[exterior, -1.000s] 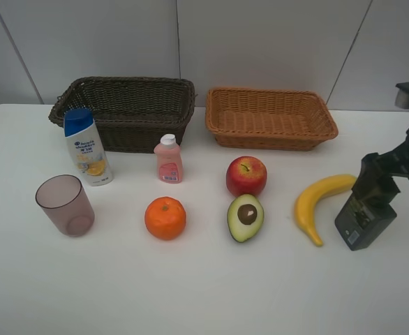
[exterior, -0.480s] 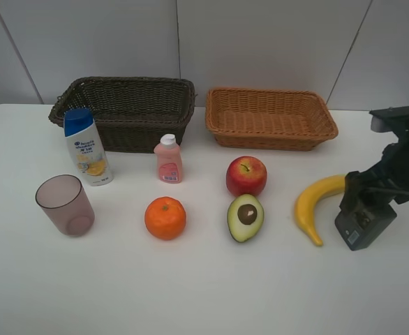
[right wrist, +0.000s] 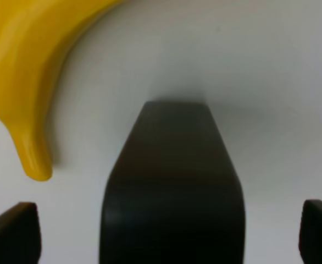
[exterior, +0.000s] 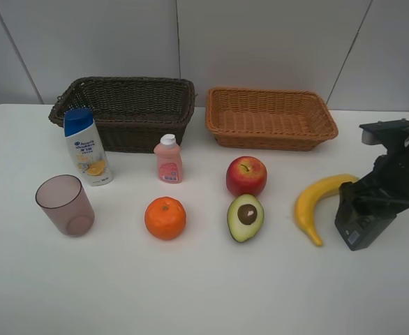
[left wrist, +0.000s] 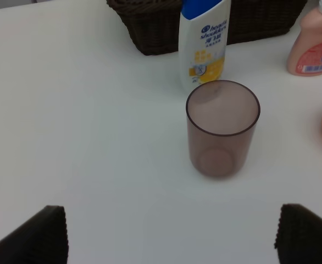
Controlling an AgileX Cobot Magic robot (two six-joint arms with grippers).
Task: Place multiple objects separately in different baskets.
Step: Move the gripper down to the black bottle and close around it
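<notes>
The right hand (right wrist: 166, 235) hangs over the dark green box at the far right of the desk (exterior: 204, 296). Its fingers are spread wide with the box between them, untouched. The yellow banana (exterior: 315, 202) lies just beside that box. The left hand (left wrist: 173, 236) is also wide open and holds nothing, above bare desk near the translucent mauve cup (left wrist: 222, 129). The shampoo bottle (exterior: 86, 146) stands behind the cup (blue cap up), close to the dark brown basket (exterior: 135, 134). The tan basket (exterior: 271, 137) sits beside it. In front of the baskets are the small pink bottle (exterior: 168, 160), red apple (exterior: 246, 176), orange (exterior: 165, 218) and halved avocado (exterior: 246, 217), all apart on the desk.
</notes>
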